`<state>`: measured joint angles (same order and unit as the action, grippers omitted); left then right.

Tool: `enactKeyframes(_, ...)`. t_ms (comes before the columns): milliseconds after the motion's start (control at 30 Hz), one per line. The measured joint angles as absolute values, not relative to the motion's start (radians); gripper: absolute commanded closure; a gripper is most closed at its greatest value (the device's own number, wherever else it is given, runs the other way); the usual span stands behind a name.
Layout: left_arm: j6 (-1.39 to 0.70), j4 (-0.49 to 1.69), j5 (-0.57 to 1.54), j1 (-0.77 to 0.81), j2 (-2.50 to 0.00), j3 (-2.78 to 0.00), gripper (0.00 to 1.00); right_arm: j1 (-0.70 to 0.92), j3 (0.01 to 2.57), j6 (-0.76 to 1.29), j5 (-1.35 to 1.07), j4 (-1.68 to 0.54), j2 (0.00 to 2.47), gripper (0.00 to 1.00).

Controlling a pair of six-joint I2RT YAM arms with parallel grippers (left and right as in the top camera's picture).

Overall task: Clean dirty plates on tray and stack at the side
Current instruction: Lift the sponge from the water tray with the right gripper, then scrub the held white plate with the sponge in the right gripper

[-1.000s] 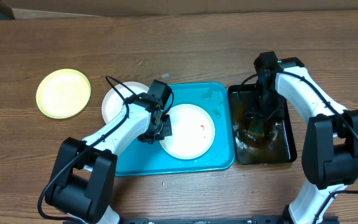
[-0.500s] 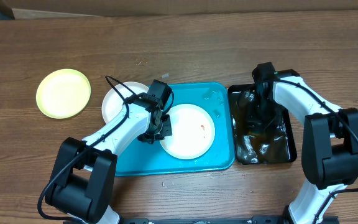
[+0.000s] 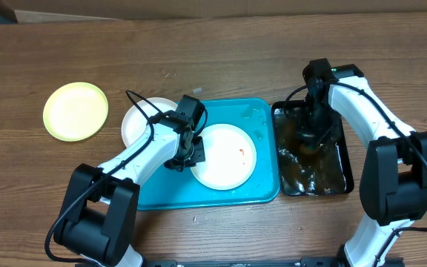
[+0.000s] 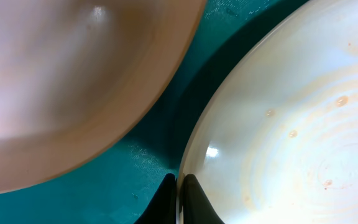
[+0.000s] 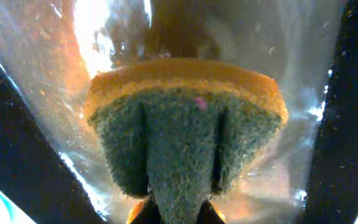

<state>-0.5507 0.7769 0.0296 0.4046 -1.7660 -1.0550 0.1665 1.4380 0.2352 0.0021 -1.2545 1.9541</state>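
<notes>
- Centre plate (image 3: 226, 156), white, lies flat in the tray (image 3: 262, 117), right of the tray's middle. A small red-orange smear shows on its face.
- Its left rim is pinched by the left gripper (image 4: 178, 198), whose jaws are pressed together on the edge. Bare turquoise floor shows just beside the rim in the left wrist view.
- Second white plate (image 3: 138, 122) sits at the tray's far-left corner, overlapping the rim there. It is near the centre plate but apart from it, and the left arm covers part of it.
- Yellow-green plate (image 3: 75, 111) rests alone on the table (image 3: 236, 52), well apart from the tray on the left.
- Open tray floor remains along the far and near edges of the centre plate, and the far-right corner carries water droplets.
- Black tub (image 3: 345, 176) stands just beside the tray's right rim and holds brown water.
- Right gripper (image 5: 178, 216) is down inside the tub, jaws closed on the sponge (image 5: 185, 140), whose scouring face is creased by the squeeze.
- Compared with one second ago, the plates, tray and left arm are unchanged.
- Half a second ago the right wrist sat slightly further left, and it is now back near its first spot. The glare on the tub water has shifted.
</notes>
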Motion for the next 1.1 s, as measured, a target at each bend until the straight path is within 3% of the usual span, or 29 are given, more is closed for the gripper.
enactKeyframes(200,-0.551,0.777,0.03,0.405,-1.766,-1.055,0.96,0.167,1.446,0.227,-0.019,-1.294,1.954,0.96)
enactKeyframes(533,-0.551,0.776,0.033,0.404,-1.766,-1.055,0.96,0.226,1.674,0.212,-0.068,-1.391,1.952,0.96)
enactKeyframes(1100,-0.548,0.758,0.074,0.405,-1.766,-1.055,0.96,0.628,1.588,0.27,0.054,-1.245,1.951,0.96)
